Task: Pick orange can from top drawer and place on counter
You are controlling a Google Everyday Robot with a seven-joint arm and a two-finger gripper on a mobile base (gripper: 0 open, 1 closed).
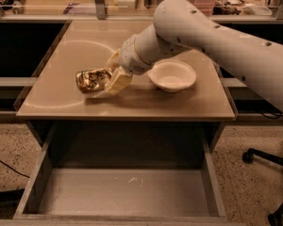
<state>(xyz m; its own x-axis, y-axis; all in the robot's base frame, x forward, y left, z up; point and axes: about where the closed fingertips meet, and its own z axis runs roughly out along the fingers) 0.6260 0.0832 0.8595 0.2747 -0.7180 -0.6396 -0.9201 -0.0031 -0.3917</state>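
Observation:
The orange can (91, 79), crushed and shiny copper, lies on its side between the fingers of my gripper (107, 75), low over the left middle of the beige counter (146, 105). I cannot tell if the can touches the counter. The gripper is shut on the can, with one cream finger (119, 81) in front of it and the other behind. The white arm reaches in from the upper right. The top drawer (125, 192) is pulled open below the counter, and its grey floor holds only a small white speck.
A white bowl (172, 75) stands on the counter just right of the gripper. A faint white ring mark curves across the counter's left side. Chair wheels (269, 161) stand on the floor at the right. Cluttered shelves lie behind the counter.

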